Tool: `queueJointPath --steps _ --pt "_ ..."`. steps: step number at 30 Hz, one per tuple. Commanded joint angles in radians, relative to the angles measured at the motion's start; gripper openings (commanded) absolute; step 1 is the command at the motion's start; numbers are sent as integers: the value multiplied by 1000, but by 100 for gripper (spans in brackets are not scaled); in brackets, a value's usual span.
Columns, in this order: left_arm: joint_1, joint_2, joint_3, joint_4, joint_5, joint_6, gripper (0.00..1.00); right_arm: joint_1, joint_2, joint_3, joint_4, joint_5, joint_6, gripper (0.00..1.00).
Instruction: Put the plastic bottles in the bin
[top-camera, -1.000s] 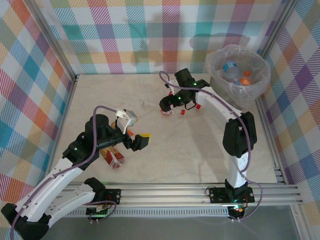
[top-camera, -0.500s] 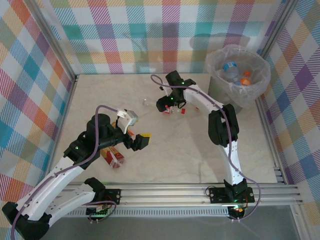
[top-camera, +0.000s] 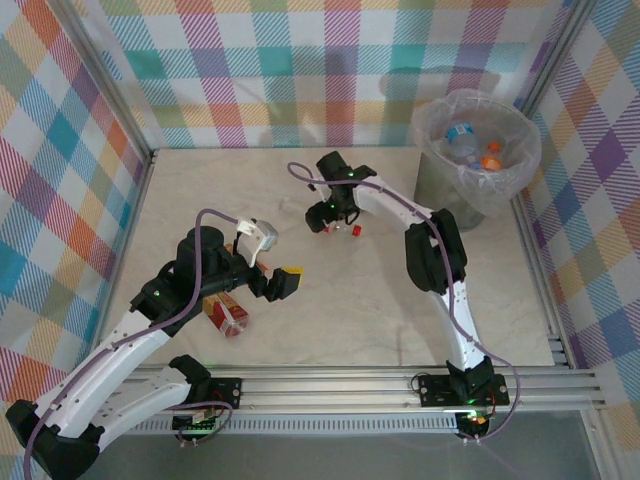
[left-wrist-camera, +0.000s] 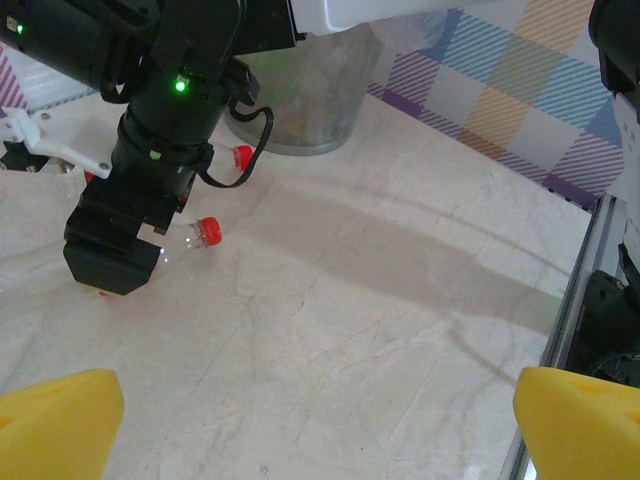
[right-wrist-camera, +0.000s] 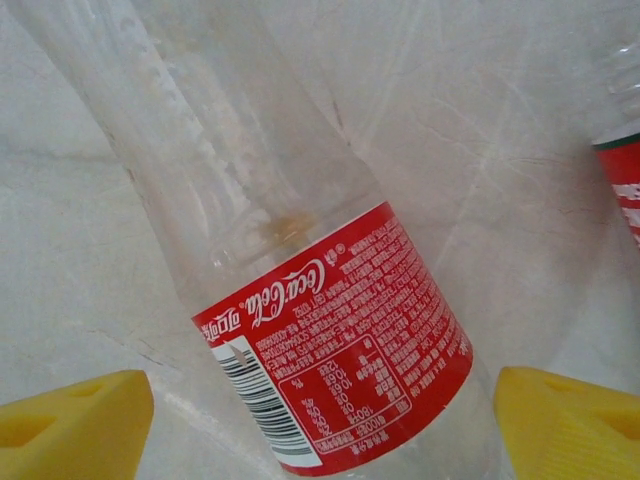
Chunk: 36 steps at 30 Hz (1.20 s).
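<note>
- Right tool sits open astride the Coke bottle, nothing gripped.
- Bottle's lying on the table around 12 o'clock, bin at 2.
- Looks light, squashy, slick, so I'd pinch at the label.
- Left tool wide open, empty.

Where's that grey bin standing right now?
In the overhead view, the bin stands in the far right corner of the table, against the checked walls, with bottles inside.

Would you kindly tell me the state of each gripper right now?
Left gripper: open, empty.
Right gripper: open, jaws either side of the red-labelled bottle.
</note>
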Motion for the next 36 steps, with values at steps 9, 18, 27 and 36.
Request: queueJointPath --steps 9,18,27,36 --pt "6 1 26 -16 -9 -3 100 58 83 33 1 57 10 82" --pt "6 5 28 -19 -5 1 100 83 104 58 5 46 39 68" --pt "6 4 28 -17 -6 1 100 84 -26 20 39 30 84 61" --pt "6 -16 13 4 -6 2 100 66 -217 3 21 21 126 61"
